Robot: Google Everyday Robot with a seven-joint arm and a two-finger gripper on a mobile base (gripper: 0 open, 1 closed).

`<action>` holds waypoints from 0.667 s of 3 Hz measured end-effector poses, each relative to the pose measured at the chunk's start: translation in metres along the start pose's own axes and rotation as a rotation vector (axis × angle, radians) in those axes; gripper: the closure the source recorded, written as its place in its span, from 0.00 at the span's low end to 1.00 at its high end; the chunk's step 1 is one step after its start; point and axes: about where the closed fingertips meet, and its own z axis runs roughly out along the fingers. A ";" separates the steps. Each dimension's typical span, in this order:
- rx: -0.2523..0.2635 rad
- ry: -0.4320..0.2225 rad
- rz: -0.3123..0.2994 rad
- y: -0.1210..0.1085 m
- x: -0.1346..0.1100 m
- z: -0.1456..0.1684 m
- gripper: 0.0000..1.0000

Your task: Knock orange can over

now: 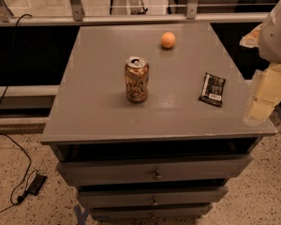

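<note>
Orange can (136, 80): upright on the desk (93, 111), a little left of the middle and nearer the front edge than the back. Silver top with pull tab faces up; dark cursive lettering faces the camera. Nothing touches it.

Tool (256, 110): at the far right, by the desk's front right corner, hanging down at a slant from the white arm (277, 32) that comes in from the upper right. Its pale, yellowish body overlaps the desk's right edge in this view. Whether it touches the desk, cannot tell. Open or closed: cannot tell from here. It is well apart from the can, with nothing in its grip that I can see.

Other things on the desk:
- small round orange ball (168, 40), near the back edge, behind the can and to its right, apart from it.
- dark flat packet (212, 89), lying flat to the right of the can, between the can and the tool, touching neither.

Below the top: drawers (154, 170) with small knobs, the fronts standing slightly out.

Floor (271, 191), speckled: a black cable (12, 139) trails down the left side to a small black box (36, 183).
</note>
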 end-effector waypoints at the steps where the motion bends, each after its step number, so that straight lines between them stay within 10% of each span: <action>1: 0.004 -0.005 -0.002 -0.001 -0.001 -0.001 0.00; 2: 0.064 -0.102 -0.076 -0.035 -0.028 -0.004 0.00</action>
